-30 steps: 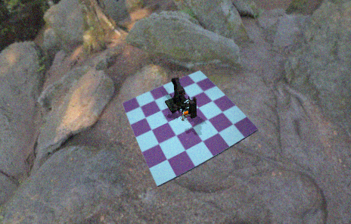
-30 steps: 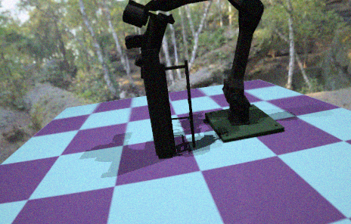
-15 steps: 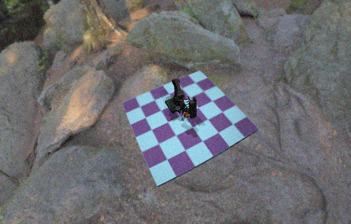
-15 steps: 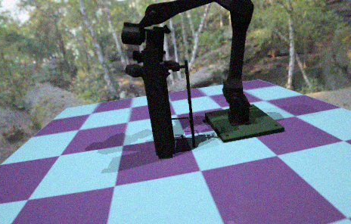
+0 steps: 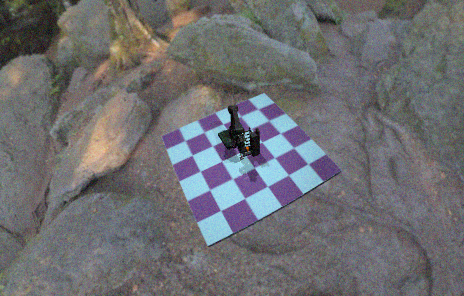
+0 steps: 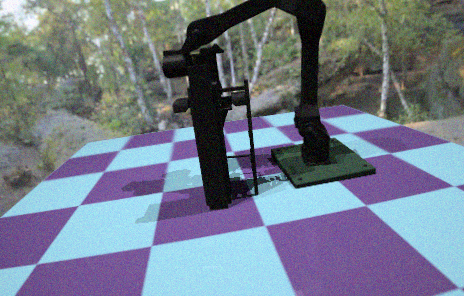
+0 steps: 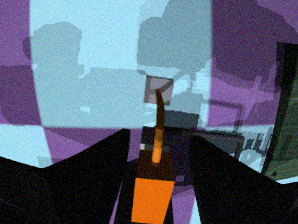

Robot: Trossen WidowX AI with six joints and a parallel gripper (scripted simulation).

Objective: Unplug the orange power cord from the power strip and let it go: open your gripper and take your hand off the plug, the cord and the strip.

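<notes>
The orange plug (image 5: pixel 247 148) (image 7: pixel 152 200) sits low in the wrist view, between the sides of the tool (image 7: pixel 160 140), its orange cord (image 7: pixel 159 125) running up the frame from the plug's dark end. The tool stands partly open, its black fingertips well apart, and has hold of nothing. Whether the plug is seated in the power strip cannot be told amid the dark shapes. In the exterior view, a tall black upright (image 6: pixel 211 150) stands on the checkered tabletop (image 5: pixel 269 200) (image 6: pixel 209 265) (image 7: pixel 95 35) beside a thin dark frame (image 6: pixel 252 140), partly hiding the arm's far end. The black arm (image 6: pixel 310 60) rises steeply from a dark green base plate (image 5: pixel 225 139) (image 6: pixel 359 170) (image 7: pixel 287 140), bends sharply at its elbow, then slopes down toward the upright's top. Trees and boulders form the backdrop.
</notes>
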